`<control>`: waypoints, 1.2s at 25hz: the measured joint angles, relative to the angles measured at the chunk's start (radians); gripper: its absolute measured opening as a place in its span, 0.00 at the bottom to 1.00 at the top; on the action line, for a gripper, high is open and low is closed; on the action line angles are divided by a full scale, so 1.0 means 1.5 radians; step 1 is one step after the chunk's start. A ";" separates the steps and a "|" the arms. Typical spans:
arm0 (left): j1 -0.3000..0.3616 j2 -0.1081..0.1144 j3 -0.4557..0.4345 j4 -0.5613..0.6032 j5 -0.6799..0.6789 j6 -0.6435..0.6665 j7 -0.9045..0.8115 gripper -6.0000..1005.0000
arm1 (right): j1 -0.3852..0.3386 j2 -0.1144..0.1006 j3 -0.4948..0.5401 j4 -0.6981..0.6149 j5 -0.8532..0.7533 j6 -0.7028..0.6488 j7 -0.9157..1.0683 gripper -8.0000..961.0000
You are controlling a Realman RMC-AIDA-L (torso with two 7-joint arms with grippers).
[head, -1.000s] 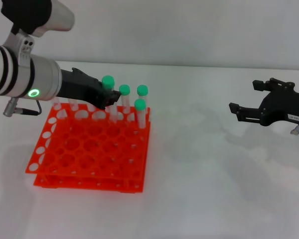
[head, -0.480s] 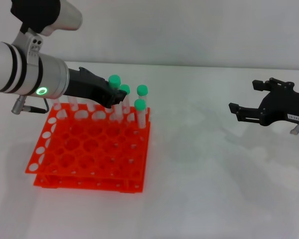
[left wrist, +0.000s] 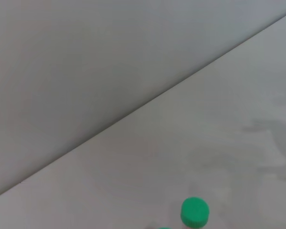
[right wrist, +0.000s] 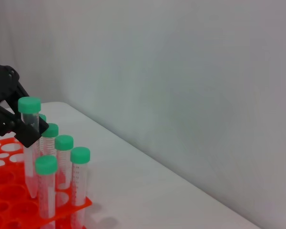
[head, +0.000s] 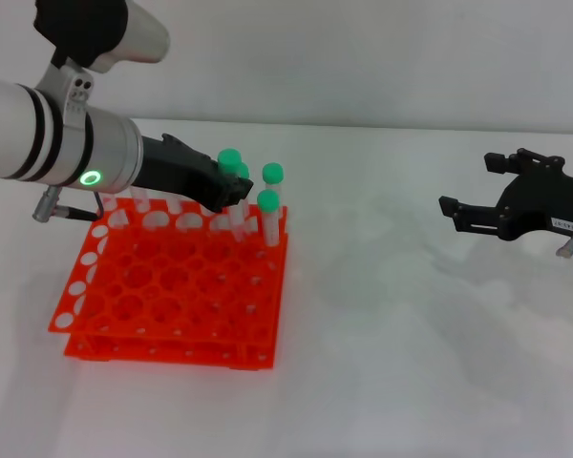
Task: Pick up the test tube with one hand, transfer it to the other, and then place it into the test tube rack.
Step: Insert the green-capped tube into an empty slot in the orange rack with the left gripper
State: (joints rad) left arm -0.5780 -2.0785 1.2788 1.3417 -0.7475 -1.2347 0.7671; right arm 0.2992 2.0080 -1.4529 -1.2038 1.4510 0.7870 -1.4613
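Head view
Rack [head: 172,286]: orange-red, on the white table [head: 411,334], toward the robot's left.
Left gripper [head: 231,189]: over the rack's far row, clamped on the tube [head: 230,162] just below its green cap.
Tube: above the far holes, upright, cap on top; its lower part shows below the fingers.
Other tubes [head: 267,215]: capped, standing in the far right corner, close beside the held one.
Right gripper [head: 473,218]: well apart on the robot's right, low over the table, jaws apart, holding nothing.

Left wrist view
Cap [left wrist: 195,212]: one green cap at the frame edge, seen from above; otherwise table and wall.

Right wrist view
Tube [right wrist: 30,143]: vertical, cap up, pinched by the left gripper [right wrist: 28,131]; its base reaches down at the rack [right wrist: 9,191].
Other tubes [right wrist: 62,167]: four or so, upright, crowded right beside it.
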 joint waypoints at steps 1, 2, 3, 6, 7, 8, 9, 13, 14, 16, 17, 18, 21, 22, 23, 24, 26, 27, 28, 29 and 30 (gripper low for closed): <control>0.000 0.000 0.000 -0.002 0.000 0.000 0.000 0.21 | 0.000 0.000 -0.001 0.000 0.000 0.000 0.000 0.91; 0.000 0.000 0.001 -0.005 0.000 0.000 0.002 0.21 | 0.000 0.000 -0.001 0.000 0.000 0.000 0.000 0.91; 0.000 0.000 0.001 -0.008 0.000 0.000 0.003 0.21 | 0.000 0.000 -0.001 0.000 0.000 0.000 0.000 0.91; 0.000 0.000 0.001 -0.016 0.000 0.001 0.009 0.21 | 0.000 0.000 -0.001 0.004 0.001 0.000 0.000 0.91; 0.000 0.000 0.001 -0.016 0.000 0.001 0.010 0.21 | 0.000 0.000 0.000 0.005 0.001 0.000 0.000 0.91; 0.001 0.000 0.001 -0.017 0.000 0.001 0.011 0.21 | 0.000 0.000 0.000 0.005 0.001 0.000 0.000 0.91; 0.001 0.000 0.001 -0.017 0.000 0.002 0.013 0.21 | 0.000 0.000 0.000 0.005 0.001 0.000 0.000 0.91; 0.004 -0.001 0.001 -0.018 0.000 0.012 0.015 0.22 | 0.000 0.000 -0.001 0.006 0.001 -0.005 0.000 0.91; 0.004 -0.001 0.002 -0.021 0.000 0.013 0.017 0.22 | 0.000 0.000 -0.001 0.006 0.001 -0.006 0.000 0.91; 0.002 -0.001 0.001 -0.030 0.000 0.016 0.025 0.22 | 0.000 0.000 -0.001 0.007 0.001 -0.006 0.000 0.91; 0.002 -0.001 0.001 -0.034 0.000 0.016 0.028 0.22 | 0.001 0.000 -0.001 0.007 0.001 -0.007 0.000 0.91; 0.000 -0.001 0.001 -0.040 0.000 0.016 0.032 0.22 | 0.002 0.000 -0.001 0.008 0.001 -0.007 0.000 0.91; -0.005 -0.001 0.001 -0.052 0.000 0.017 0.038 0.22 | 0.005 0.000 -0.001 0.009 0.001 -0.007 0.000 0.91; -0.006 -0.001 0.001 -0.054 0.000 0.017 0.039 0.22 | 0.006 0.000 -0.001 0.009 0.000 -0.007 0.000 0.91; -0.007 -0.001 0.000 -0.056 0.000 0.018 0.039 0.22 | 0.006 0.000 -0.001 0.009 0.000 -0.007 0.000 0.91; -0.008 -0.001 -0.002 -0.057 -0.002 0.019 0.039 0.22 | 0.006 0.000 -0.001 0.010 -0.001 -0.007 0.000 0.91; -0.008 -0.001 -0.003 -0.057 -0.006 0.022 0.039 0.24 | 0.007 0.000 -0.001 0.011 -0.001 -0.007 0.000 0.91; -0.008 -0.001 -0.004 -0.057 -0.008 0.024 0.039 0.25 | 0.008 0.001 -0.001 0.016 -0.001 -0.007 0.000 0.91; -0.007 -0.001 -0.004 -0.056 -0.008 0.024 0.039 0.25 | 0.008 0.001 -0.001 0.016 -0.001 -0.007 0.001 0.91; -0.007 0.000 -0.005 -0.054 -0.009 0.025 0.039 0.29 | 0.009 0.001 -0.001 0.017 -0.001 -0.007 0.000 0.91; -0.006 0.000 -0.007 -0.053 -0.009 0.025 0.038 0.33 | 0.009 0.001 -0.001 0.017 -0.001 -0.007 0.000 0.91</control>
State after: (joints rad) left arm -0.5872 -2.0786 1.2678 1.2619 -0.7617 -1.1968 0.8248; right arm 0.3126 2.0094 -1.4542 -1.1781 1.4502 0.7759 -1.4606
